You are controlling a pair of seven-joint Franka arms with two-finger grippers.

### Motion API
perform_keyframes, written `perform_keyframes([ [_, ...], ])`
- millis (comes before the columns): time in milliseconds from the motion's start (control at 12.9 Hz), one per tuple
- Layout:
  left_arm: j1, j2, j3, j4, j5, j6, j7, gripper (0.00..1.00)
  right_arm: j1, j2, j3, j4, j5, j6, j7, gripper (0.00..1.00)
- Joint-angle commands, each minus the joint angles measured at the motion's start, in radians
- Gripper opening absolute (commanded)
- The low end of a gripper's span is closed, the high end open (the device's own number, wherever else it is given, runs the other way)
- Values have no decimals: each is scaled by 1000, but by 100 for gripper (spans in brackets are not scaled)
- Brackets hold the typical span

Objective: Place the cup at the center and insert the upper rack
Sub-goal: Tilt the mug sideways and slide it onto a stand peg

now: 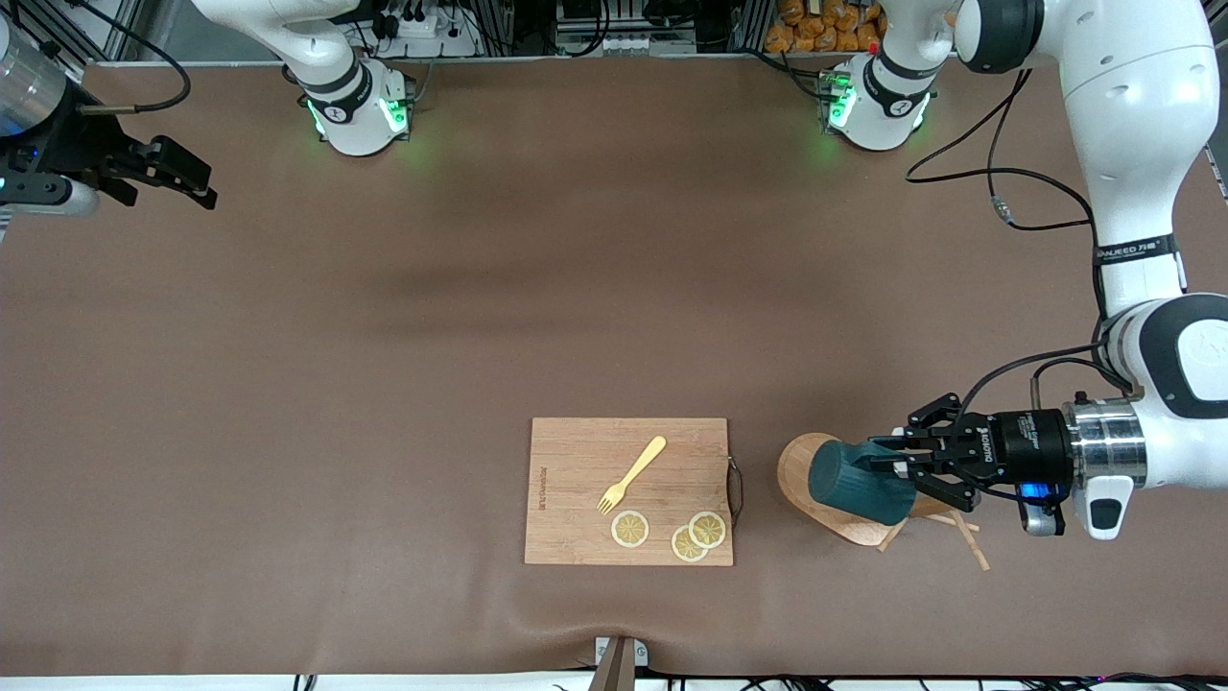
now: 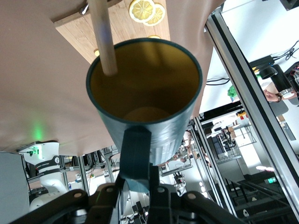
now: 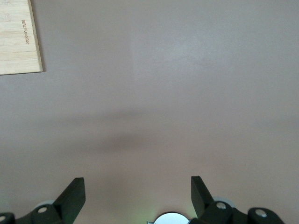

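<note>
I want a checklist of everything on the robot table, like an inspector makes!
Surface: brown table, smooth mat.
Job's things: cup on its side, held over the upper rack, which stands upright at the left arm's end.
Clutter: cutting board with a yellow fork and three lemon slices.
End effectors: left gripper shut on the cup's handle; right gripper open, waiting.
Cables: black cable near the left arm.
Surroundings: metal frames and equipment.
</note>
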Motion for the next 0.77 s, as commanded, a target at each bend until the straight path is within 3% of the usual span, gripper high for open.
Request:
perform_keyframes([
  [0,19,19,-14,0,-39,-29,29,0,7,-17,0,-22,11,-2,-6,100],
  [696,88,56,-55,-8,-91,-57,50,0,8,-15,0,-25,11,-6,-3,100],
])
